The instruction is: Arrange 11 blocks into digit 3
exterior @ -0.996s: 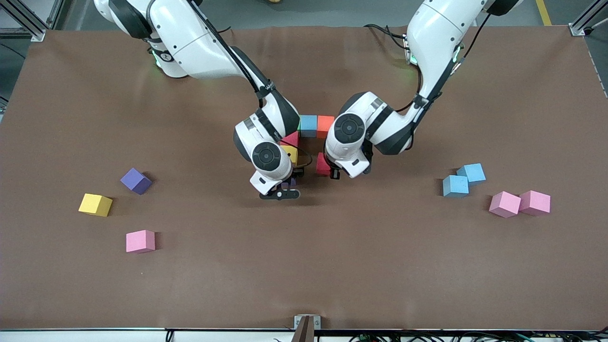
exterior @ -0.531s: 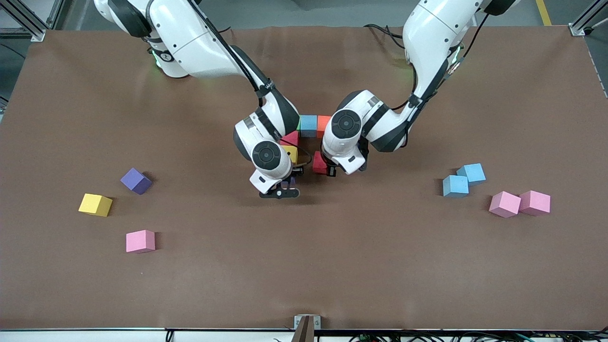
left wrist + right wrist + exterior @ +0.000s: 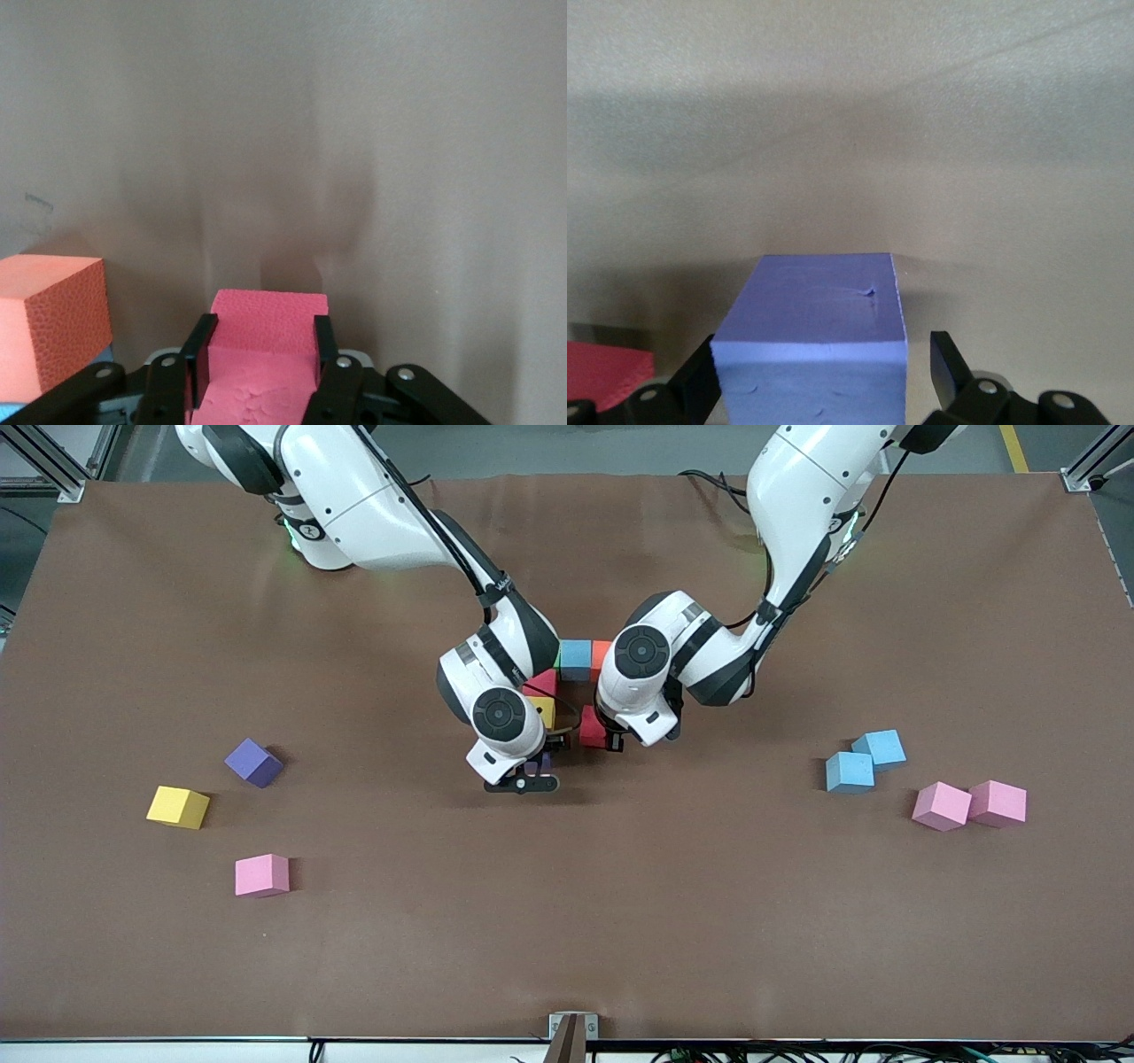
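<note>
Left tool [image 3: 257,376] clamps a red block [image 3: 266,328] beside an orange block [image 3: 49,319]; right tool [image 3: 824,372] stands open around a purple block [image 3: 819,341] resting on the bench [image 3: 567,921]; no legible writing.

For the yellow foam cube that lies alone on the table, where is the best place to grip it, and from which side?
Come straight down from above onto the yellow foam cube and close the pincer on two opposite upright faces, near mid-height. It sits flat but turned at an angle to the table edge, so the wrist probably must rotate to match. Nothing touches it, so both faces are free.
</note>
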Robot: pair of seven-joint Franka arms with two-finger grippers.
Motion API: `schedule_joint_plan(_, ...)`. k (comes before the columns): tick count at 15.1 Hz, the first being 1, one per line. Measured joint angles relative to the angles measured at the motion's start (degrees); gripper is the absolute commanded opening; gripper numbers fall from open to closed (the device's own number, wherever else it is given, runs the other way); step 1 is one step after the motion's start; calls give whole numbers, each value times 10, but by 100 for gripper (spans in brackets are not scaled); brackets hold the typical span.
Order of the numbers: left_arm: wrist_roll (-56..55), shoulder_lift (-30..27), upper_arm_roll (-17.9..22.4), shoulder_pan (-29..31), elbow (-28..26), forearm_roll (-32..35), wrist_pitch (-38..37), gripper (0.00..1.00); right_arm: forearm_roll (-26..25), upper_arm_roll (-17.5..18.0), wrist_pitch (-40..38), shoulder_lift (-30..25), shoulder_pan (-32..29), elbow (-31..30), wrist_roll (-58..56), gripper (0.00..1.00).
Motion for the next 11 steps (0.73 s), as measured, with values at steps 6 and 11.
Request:
schedule_joint_plan(6, -9, 1, 0, -2, 0, 0, 28, 3, 9, -4, -69, -16, -13, 63, 5, 100)
schedule_joint_plan(11, -40, 18, 2, -22, 5, 2, 52, 3, 9, -6, -122, -71, -79, 67, -5, 100)
